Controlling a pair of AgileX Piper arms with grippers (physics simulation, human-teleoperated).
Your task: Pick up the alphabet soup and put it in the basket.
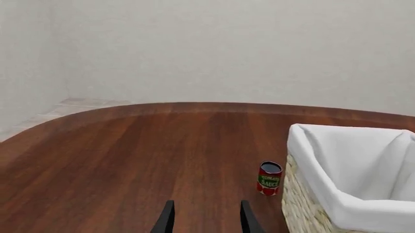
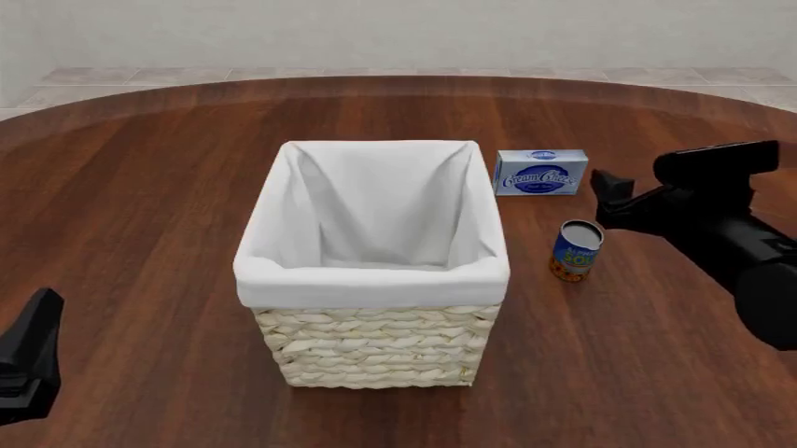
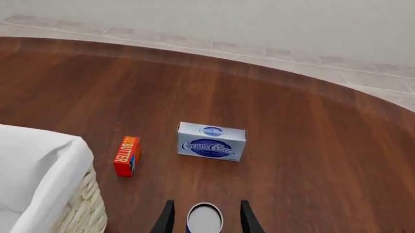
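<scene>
Two open fingers of the right hand (image 3: pixel 205 217) are above and to the side of the alphabet soup (image 3: pixel 204 218), gripping nothing; closing off-centre risks toppling it beside the basket (image 2: pixel 373 359).

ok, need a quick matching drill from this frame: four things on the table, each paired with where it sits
Things:
1. soup can
2. cream cheese box
3. butter box
4. tomato sauce can

Places:
A. behind the soup can, label facing the front camera
B. in front of the cream cheese box
C. close beside the basket's wicker wall, in the left wrist view
D. between basket and cream cheese box, in the right wrist view

Pairs: 1-B, 2-A, 3-D, 4-C
</scene>
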